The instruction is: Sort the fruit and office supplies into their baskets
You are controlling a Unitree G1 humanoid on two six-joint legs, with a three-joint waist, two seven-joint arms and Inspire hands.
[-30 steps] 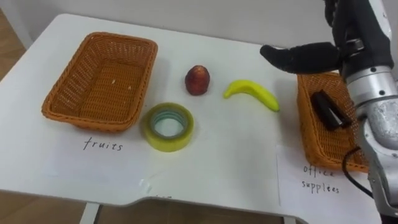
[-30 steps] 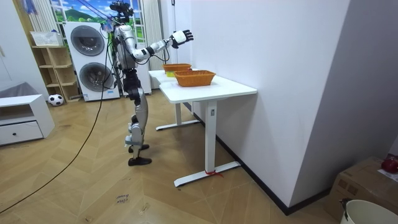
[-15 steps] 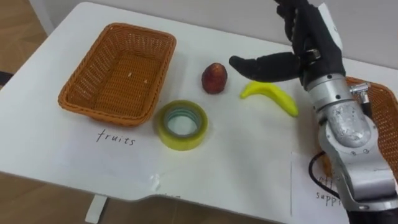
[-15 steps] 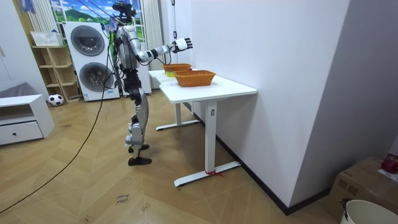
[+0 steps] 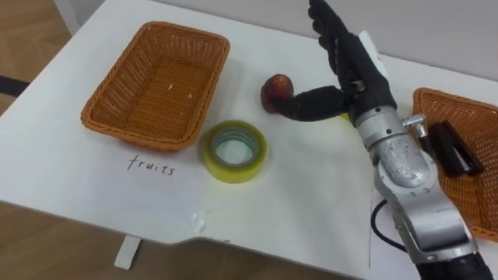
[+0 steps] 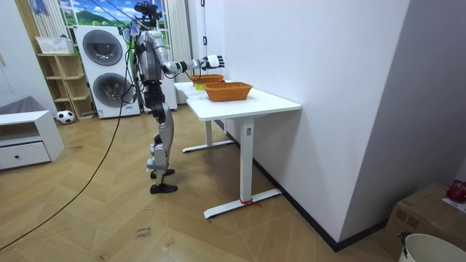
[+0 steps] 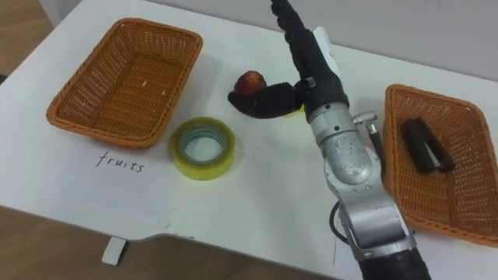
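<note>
Holds the right hand [image 5: 354, 70] spread above the banana [image 5: 343, 117]. Leaves the red fruit [image 5: 274, 92] at nine o'clock, by the thumb.

Red apple [image 5: 274, 92] near table's far edge; yellow tape roll [image 5: 233, 151] flat mid-table; black item [image 5: 454, 148], maybe stapler, in right-edge basket [image 7: 443, 101].

We saw the white table [image 5: 70, 155] lit brightly and evenly from above, with no harsh glare on it. Soft, faint shadows lay just beside the tape roll [image 5: 233, 150] and under the right hand [image 5: 354, 66]. In the room view, the wall [image 6: 320, 87] at the right was bright and the wooden floor [image 6: 109, 225] had a dull sheen
</note>
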